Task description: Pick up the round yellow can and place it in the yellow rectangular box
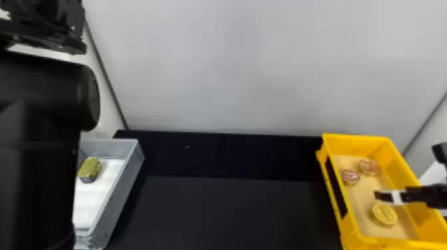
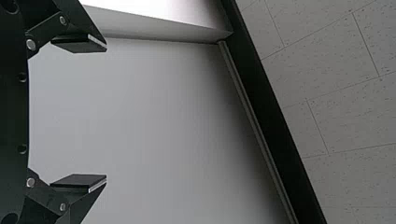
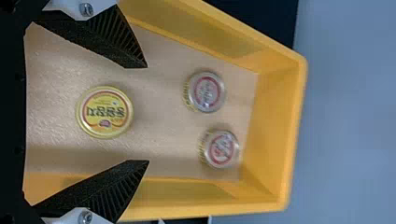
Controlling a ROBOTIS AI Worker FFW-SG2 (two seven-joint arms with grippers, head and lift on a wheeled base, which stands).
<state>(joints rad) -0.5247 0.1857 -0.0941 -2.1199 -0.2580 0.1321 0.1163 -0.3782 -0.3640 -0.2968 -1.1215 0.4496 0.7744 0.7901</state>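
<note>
The yellow rectangular box [image 1: 336, 196] stands at the right of the head view, and the round yellow can [image 1: 384, 214] lies flat on its floor, toward the near end. My right gripper [image 1: 385, 196] is over the box, just beyond the can as the head view shows it. In the right wrist view the right gripper [image 3: 147, 114] is open, its fingers wide apart, with the yellow can [image 3: 104, 112] below and between them, untouched. My left arm [image 1: 40, 149] is raised at the left; the left gripper [image 2: 106, 114] is open and holds nothing.
Two smaller round cans, one [image 1: 350, 176] beside the other [image 1: 369, 166], lie in the yellow box's far part. A grey box [image 1: 128, 176] at the left contains a gold-topped block [image 1: 89, 169]. A black table [image 1: 226, 212] spans between the boxes, with a pale wall behind.
</note>
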